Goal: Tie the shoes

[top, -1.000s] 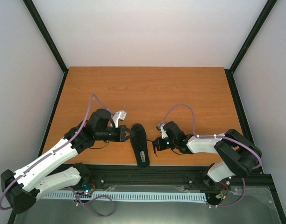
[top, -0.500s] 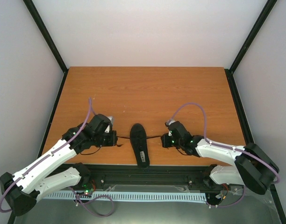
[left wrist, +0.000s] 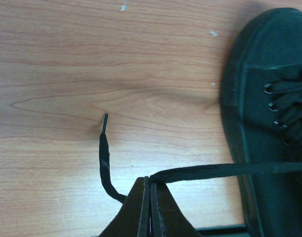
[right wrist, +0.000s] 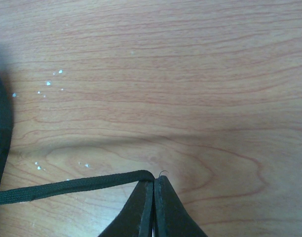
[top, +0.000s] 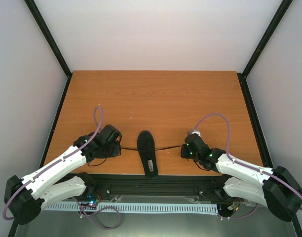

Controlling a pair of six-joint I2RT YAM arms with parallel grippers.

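Note:
A small all-black sneaker [top: 147, 152] lies near the table's front edge, toe pointing away; it also shows in the left wrist view [left wrist: 269, 123]. My left gripper [top: 117, 147] is shut on the left lace [left wrist: 225, 171], which runs taut to the shoe; the lace's free tip [left wrist: 104, 148] curls out beside the fingers. My right gripper [top: 184, 151] is shut on the right lace [right wrist: 67, 187], stretched straight back toward the shoe [right wrist: 0, 133]. Both laces [top: 167, 147] are pulled out sideways. The insole is visible.
The wooden table [top: 156, 98] is walled by pale panels with black frame posts. A black rail [top: 156, 183] runs along the front edge just below the shoe's heel. Purple cables loop over both arms.
Both grippers have moved outward from the shoe, left to the left, right to the right, drawing the laces taut to each side.

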